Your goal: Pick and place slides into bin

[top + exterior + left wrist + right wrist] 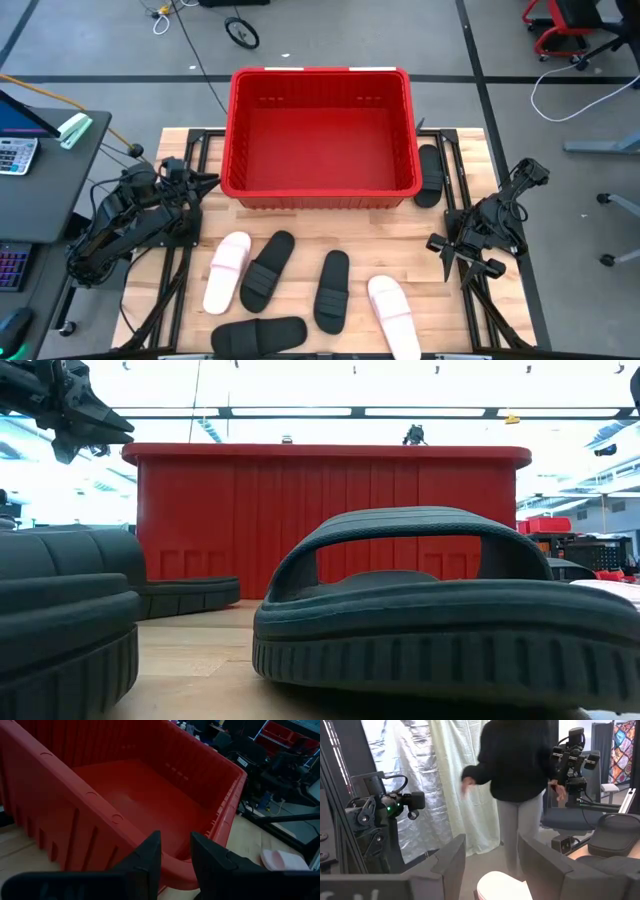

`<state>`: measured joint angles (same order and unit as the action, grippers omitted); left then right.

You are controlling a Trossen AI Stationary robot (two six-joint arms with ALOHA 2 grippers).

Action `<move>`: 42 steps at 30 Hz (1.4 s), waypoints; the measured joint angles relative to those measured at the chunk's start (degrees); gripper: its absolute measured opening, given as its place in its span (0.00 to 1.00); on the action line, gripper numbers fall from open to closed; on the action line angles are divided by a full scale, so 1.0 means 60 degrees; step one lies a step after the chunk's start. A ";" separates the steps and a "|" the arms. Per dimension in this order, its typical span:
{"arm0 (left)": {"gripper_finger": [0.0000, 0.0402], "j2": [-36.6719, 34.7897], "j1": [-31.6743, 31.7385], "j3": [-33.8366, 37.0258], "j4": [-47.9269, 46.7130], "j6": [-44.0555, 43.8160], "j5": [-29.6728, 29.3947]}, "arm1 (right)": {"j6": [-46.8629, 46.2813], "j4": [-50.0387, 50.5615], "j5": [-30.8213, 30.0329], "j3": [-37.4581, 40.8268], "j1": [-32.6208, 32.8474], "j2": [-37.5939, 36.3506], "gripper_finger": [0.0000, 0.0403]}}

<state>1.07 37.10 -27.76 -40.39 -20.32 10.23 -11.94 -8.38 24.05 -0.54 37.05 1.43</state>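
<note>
- Wooden surface [330,240] carried everything; grey floor with cables lay around it.
- Nearest edge: one black slide [258,335] lay crosswise at the front left, and a pale pink slide [393,314] lay at the front right, angled.
- Next row back: a second pink slide [227,271] at left, a black slide [268,270] just beside it on its right, and another black slide [333,290] near the middle. All lay flat on the surface, straps up.
- Low view was filled by a black slide [440,610] close to the lens, the red wall behind it.
- Left pincer [207,183] sat at the left side by the bin's front left corner, fingers [145,862] parted by a narrow gap, holding nothing.
- Right pincer [437,243] sat at the right side, pointing level toward the front edge, fingers [451,857] spread apart, empty.
- Bin [322,187] stood at the back centre of the surface, red, with no slides inside.
- Sixth slide, black [430,174], lay just outside the bin's right wall.
- Beyond the surface, the right wrist view showed a person [517,780] in a dark top standing by a pale curtain.
</note>
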 joint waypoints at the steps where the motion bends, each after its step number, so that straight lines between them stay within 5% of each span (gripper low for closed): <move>1: 0.27 -0.0001 0.0004 -0.0001 -0.0002 0.0005 -0.0002 | -0.0004 0.0003 0.0004 0.0000 -0.0002 -0.0003 0.46; 21: 0.27 0.0016 0.0004 -0.0031 0.3701 -0.0188 -0.0410 | 0.0137 -0.0017 -0.0004 0.0000 -0.0002 -0.0002 0.46; 29: 0.27 0.0013 0.0004 -0.0031 0.4993 -0.2904 -0.0560 | 0.5508 -0.3189 0.0036 -0.0206 0.0000 -0.0002 0.46; 32: 0.27 0.0013 0.0004 -0.0031 0.5017 -0.3534 -0.1214 | 0.3363 -0.3633 -0.0967 -0.0645 -0.0002 0.0053 0.46; 37: 0.27 0.0013 0.0004 -0.0031 0.5027 -0.4863 -0.0691 | -0.1634 -0.1429 -0.3801 -0.2431 -0.0006 0.0713 0.46; 42: 0.27 0.0013 0.0004 -0.0027 0.5742 -0.5527 -0.0733 | -0.0473 -0.0506 -0.4197 -0.4706 -0.0006 0.2683 0.46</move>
<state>1.15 37.12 -27.92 -5.94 -53.48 5.83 -14.78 -11.42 -1.13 -28.77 37.01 17.53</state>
